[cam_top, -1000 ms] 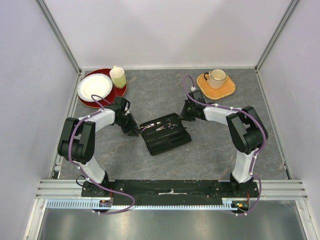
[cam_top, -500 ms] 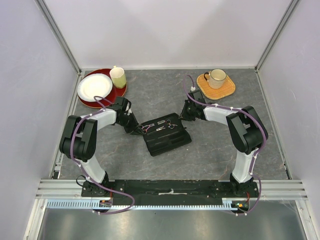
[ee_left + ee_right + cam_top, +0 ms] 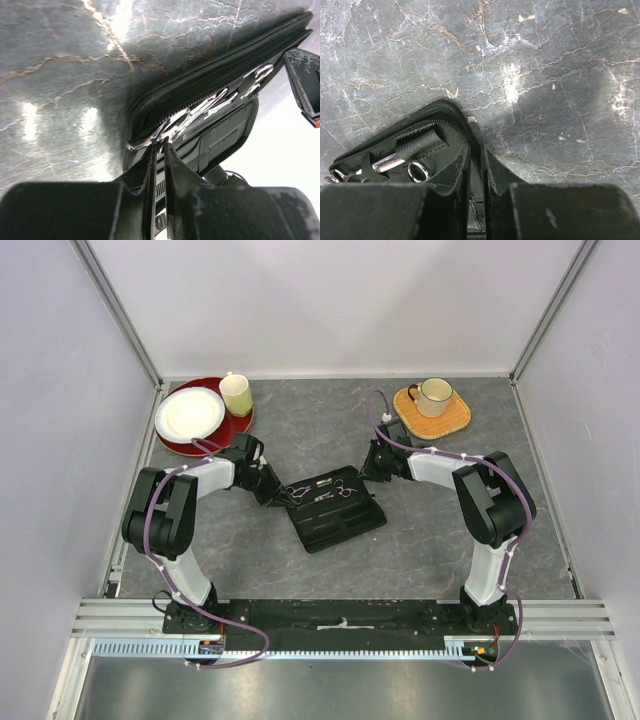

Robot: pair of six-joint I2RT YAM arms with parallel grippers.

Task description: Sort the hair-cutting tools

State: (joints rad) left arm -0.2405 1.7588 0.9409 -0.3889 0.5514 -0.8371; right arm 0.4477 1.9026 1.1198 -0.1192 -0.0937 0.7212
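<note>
Well to the left of the black rectangular zip case (image 3: 340, 522), toward the far side, a white plate (image 3: 189, 412) sits on a red plate (image 3: 240, 426), with a pale green cup (image 3: 236, 394) at its right rim. The left gripper (image 3: 159, 149) is at the case's left edge. Its fingers are nearly together, pinching the finger ring of one slim silver metal scissors (image 3: 297, 491) that juts past that edge. A second silver scissors (image 3: 341, 489) lies inside the open case near its far right corner. The right gripper (image 3: 476, 150) is clamped on the rim at that corner. Farther right, a white mug (image 3: 434, 395) stands on a yellow woven mat (image 3: 455, 420).
</note>
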